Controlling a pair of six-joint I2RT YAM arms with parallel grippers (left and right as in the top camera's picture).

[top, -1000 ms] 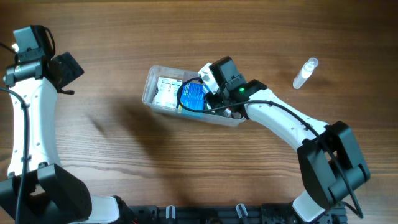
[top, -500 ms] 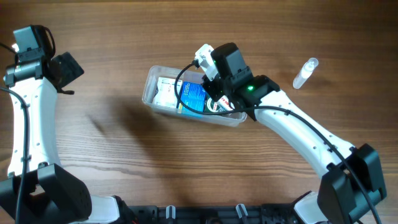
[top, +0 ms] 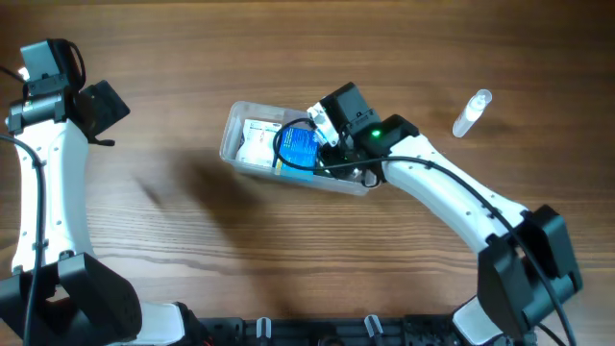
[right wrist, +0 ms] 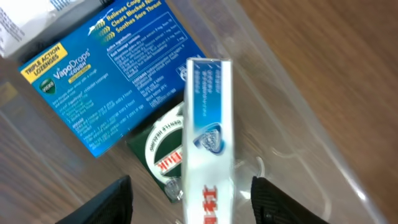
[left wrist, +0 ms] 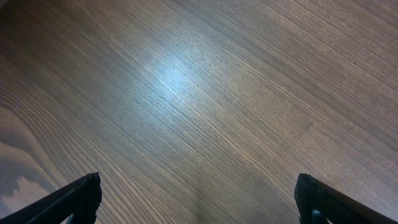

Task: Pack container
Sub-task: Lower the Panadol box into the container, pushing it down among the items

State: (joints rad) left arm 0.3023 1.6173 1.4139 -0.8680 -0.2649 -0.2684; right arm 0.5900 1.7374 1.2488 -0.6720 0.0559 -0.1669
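The clear container sits mid-table and holds a white box, a blue VapoDrops box and more. In the right wrist view the blue box lies flat beside a green box, and a white-and-blue toothpaste box lies over them inside the container's clear wall. My right gripper is open over the container's right end, fingers either side of the toothpaste box with gaps. My left gripper is open and empty over bare wood at the far left.
A small clear bottle lies on the wooden table to the right of the container. The right arm reaches in from the lower right across the table.
My right gripper rose and swung slightly away half a second ago, then came back down over the container's right end. The left arm has not moved.
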